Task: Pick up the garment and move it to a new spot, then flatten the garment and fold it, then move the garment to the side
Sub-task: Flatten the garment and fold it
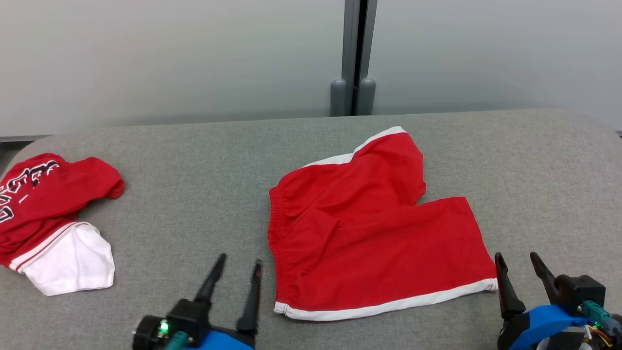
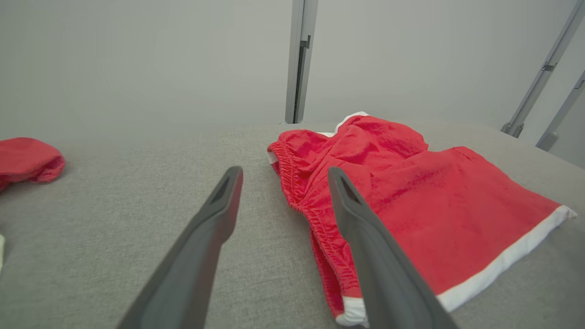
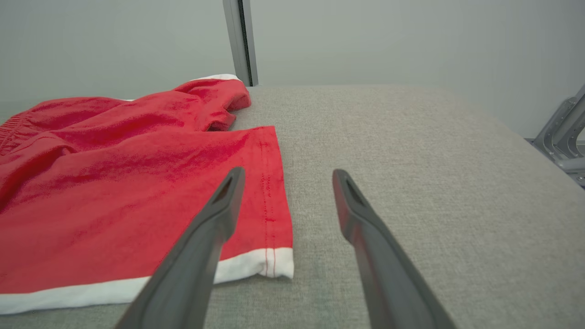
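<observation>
Jaws wide, empty, red shorts (image 1: 374,233) nearby

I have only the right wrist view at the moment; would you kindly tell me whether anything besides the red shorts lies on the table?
Observer: Yes, a crumpled red-and-white shirt with lettering lies at the left end of the table, well apart from the red shorts.
Operator: Thank you. Where is the left gripper?
Observer: The left gripper is open, just left of the shorts' elastic waistband, fingers pointing away from the robot.
</observation>
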{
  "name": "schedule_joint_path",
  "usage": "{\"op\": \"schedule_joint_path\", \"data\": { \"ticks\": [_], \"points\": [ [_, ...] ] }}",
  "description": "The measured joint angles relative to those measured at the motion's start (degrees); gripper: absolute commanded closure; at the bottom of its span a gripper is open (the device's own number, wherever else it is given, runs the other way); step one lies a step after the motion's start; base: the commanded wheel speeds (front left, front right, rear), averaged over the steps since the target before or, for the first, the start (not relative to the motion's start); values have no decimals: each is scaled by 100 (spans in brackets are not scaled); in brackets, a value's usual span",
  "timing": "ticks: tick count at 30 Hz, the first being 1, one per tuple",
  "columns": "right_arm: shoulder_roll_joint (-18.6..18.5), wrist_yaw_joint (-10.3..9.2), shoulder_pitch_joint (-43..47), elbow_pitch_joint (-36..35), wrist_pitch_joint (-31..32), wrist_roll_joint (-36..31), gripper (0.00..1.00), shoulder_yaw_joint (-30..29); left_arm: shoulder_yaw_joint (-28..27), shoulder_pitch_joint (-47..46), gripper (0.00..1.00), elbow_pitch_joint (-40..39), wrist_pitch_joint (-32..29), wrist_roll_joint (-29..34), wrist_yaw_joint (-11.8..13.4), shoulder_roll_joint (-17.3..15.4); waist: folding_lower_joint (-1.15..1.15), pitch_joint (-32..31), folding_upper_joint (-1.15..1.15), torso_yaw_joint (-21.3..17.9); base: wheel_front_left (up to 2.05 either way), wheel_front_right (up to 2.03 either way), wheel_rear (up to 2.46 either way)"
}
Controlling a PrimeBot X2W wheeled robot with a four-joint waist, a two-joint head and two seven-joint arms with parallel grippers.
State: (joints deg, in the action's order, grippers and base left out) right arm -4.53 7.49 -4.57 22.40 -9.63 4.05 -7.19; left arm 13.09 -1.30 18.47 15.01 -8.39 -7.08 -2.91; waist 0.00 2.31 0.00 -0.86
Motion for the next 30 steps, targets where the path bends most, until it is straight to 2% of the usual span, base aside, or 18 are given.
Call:
{"op": "schedule_joint_path", "data": {
  "ticks": [7,17,30],
  "points": [
    [-34,0,-372,845,-140,-45,0,-94,833,-131,0,652,-1,-120,-7,3,0,173,0,-29,0,0,0],
    [-8,0,-804,1858,-385,51,0,-85,1478,-443,0,1449,-1,-372,-14,0,0,362,0,-72,0,0,0],
    [57,-2,-1152,2674,-553,275,0,278,1879,-786,0,1915,0,-723,-30,0,0,458,0,-62,0,0,0]
  ]
}}
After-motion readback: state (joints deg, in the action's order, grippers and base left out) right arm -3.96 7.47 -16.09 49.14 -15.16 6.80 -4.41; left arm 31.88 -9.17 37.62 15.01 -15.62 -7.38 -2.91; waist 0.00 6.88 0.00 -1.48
